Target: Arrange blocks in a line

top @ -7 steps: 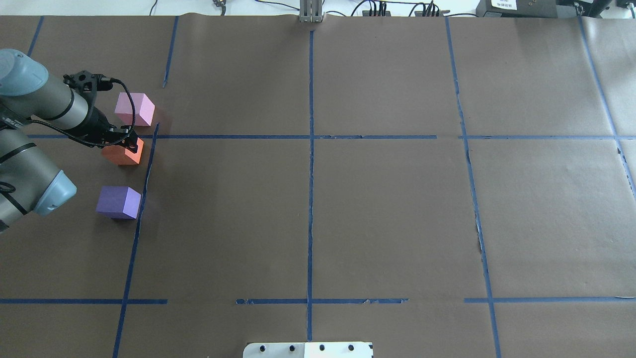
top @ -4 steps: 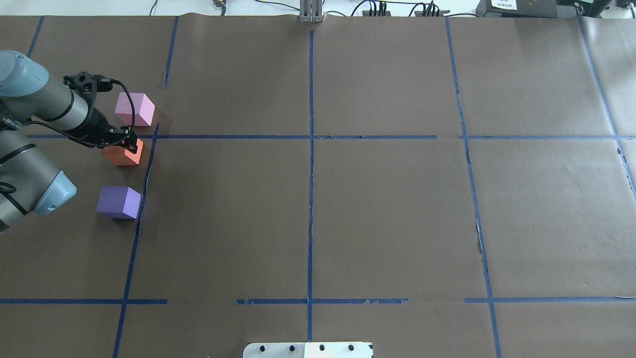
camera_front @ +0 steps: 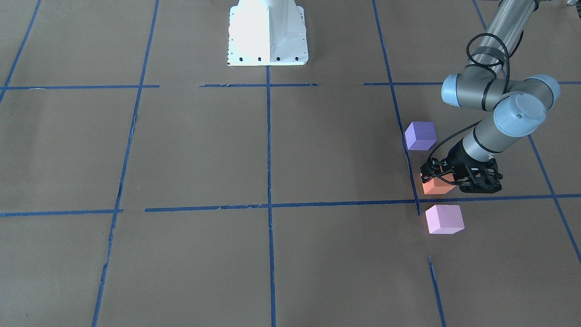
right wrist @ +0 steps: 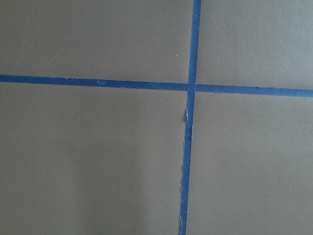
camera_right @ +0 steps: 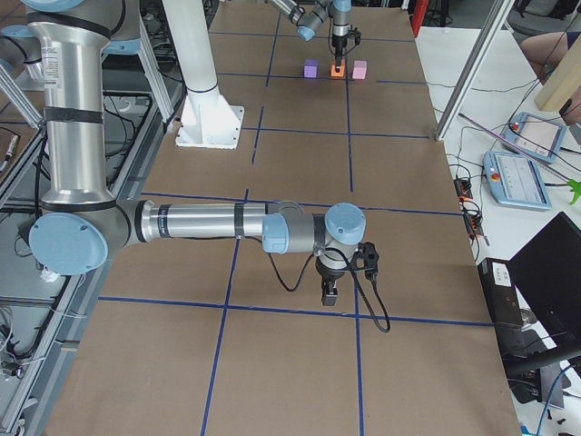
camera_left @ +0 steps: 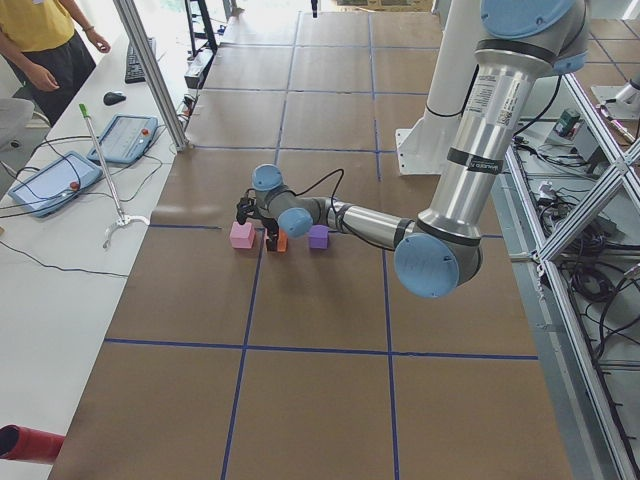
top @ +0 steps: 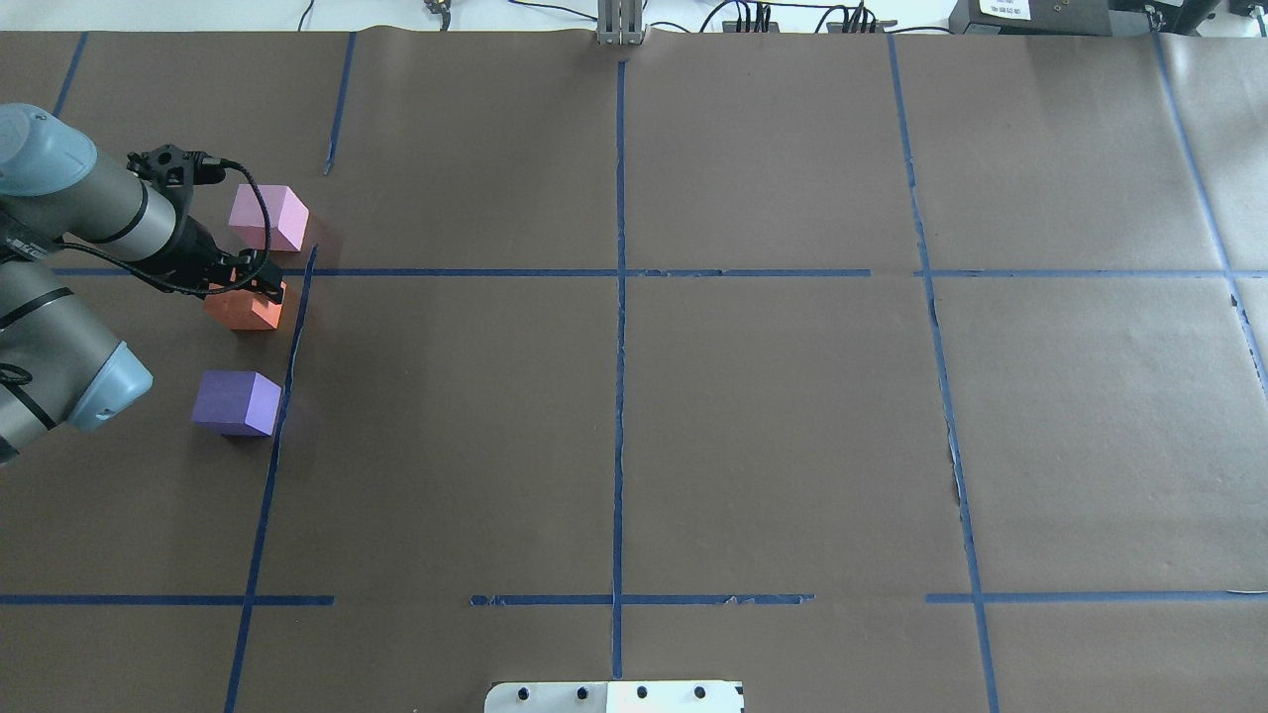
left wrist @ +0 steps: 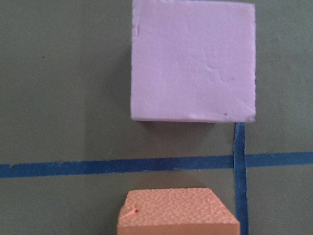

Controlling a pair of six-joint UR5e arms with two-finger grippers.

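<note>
l jaws spread wider, astride orange blk [top: 240,310] | r jaws: can't tell

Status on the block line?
Left gripper on orange block, grip unclear. Right gripper far off over tape cross, state unclear. Orange block sits between pink block and purple block, roughly lined up. Nothing seen between them.
</note>
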